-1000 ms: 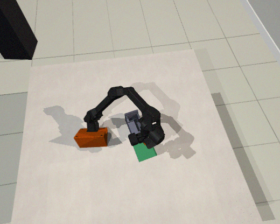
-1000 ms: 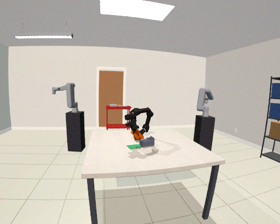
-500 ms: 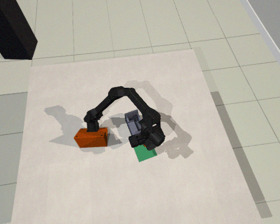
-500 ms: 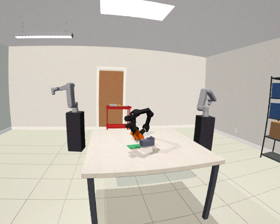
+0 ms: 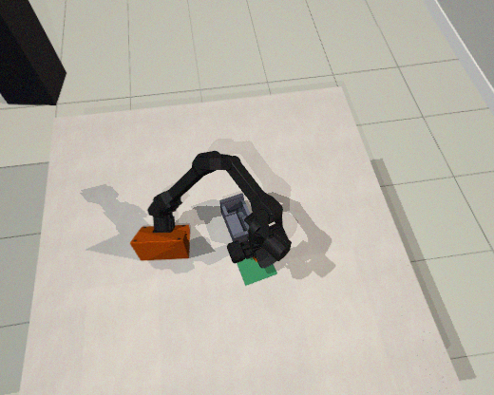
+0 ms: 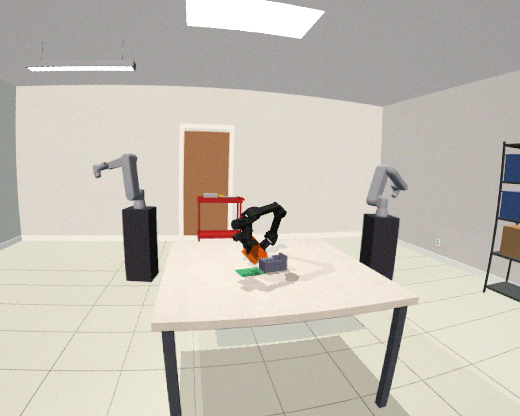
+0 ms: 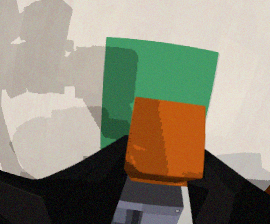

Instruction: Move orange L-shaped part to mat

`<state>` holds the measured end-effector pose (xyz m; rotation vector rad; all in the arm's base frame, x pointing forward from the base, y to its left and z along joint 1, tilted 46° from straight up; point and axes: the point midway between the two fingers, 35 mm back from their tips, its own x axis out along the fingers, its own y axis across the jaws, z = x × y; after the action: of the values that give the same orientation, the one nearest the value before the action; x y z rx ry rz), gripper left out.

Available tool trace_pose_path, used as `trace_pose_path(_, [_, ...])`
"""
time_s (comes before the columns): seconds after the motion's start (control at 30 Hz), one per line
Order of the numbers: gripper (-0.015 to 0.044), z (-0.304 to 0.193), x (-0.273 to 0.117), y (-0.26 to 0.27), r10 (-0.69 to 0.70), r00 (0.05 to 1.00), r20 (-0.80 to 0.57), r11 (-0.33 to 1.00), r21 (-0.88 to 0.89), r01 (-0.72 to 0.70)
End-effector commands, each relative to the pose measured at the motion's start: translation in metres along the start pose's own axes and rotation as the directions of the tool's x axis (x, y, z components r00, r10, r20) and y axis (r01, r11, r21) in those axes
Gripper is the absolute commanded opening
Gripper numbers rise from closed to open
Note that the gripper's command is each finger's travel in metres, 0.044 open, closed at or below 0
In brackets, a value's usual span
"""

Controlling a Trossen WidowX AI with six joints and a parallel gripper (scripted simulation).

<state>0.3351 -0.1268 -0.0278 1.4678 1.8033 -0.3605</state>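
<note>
The orange part is between the fingers of my gripper, which is shut on it. Only a small orange sliver of it shows under the gripper in the top view. The part is held up above the near end of the green mat, off the table. In the wrist view it covers the mat's lower part. The grey tray stands beside the mat, its pocket without the part where visible. The fingertips are hidden in the top view; the exterior view shows them too small to make out.
The arm's orange base box stands on the pale table, to the left of the tray in the top view. The forearm hangs over the tray's right side there. The tray's walls rise right beside the mat.
</note>
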Motion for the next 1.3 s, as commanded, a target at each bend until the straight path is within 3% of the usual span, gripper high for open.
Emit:
trace_pose_path(0.0, [0.0000, -0.001, 0.007, 0.000, 0.002, 1.000, -0.005, 1.000, 0.004, -0.002])
trace_pose_path(0.8, [0.0000, -0.002, 0.044, 0.000, 0.003, 1.000, -0.006, 1.000, 0.004, -0.003])
trace_pose_path(1.27, [0.0000, -0.002, 0.045, 0.000, 0.003, 1.000, -0.006, 1.000, 0.004, -0.003])
